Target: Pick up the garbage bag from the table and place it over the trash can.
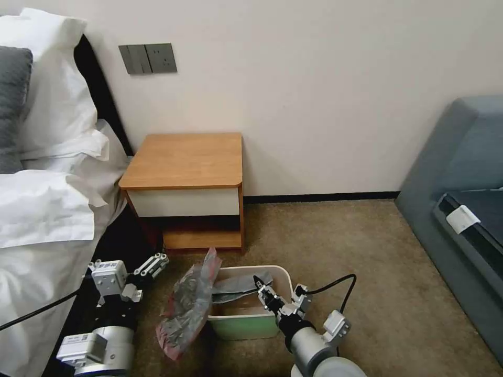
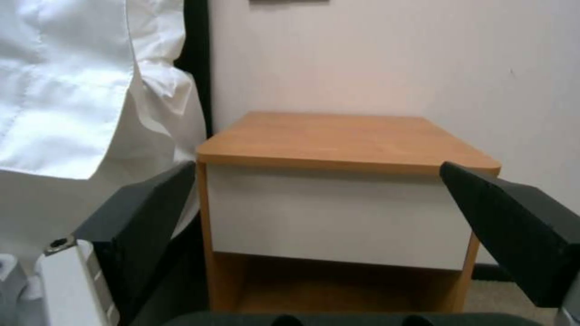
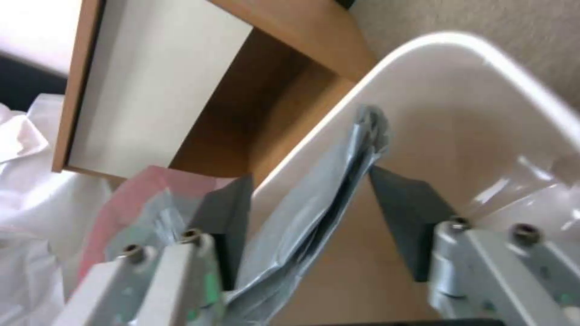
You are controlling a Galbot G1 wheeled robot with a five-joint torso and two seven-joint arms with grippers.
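Crinkly grey plastic, the garbage bag (image 1: 191, 301) hangs half over the trash can (image 1: 280, 273) left rim, one strip trailing inside; the bin's floor is mostly hidden. Right gripper (image 1: 260, 288) is spread open around that strip, not pinching it. Left gripper (image 1: 157, 263) is open too, empty, near the table (image 1: 183, 159) by the bed (image 1: 47, 209).

The crinkled grey garbage bag (image 1: 191, 303) with its pinkish-red edge hangs over the left rim of my cream trash can (image 1: 280, 277), before the bare-topped table (image 1: 186, 159).
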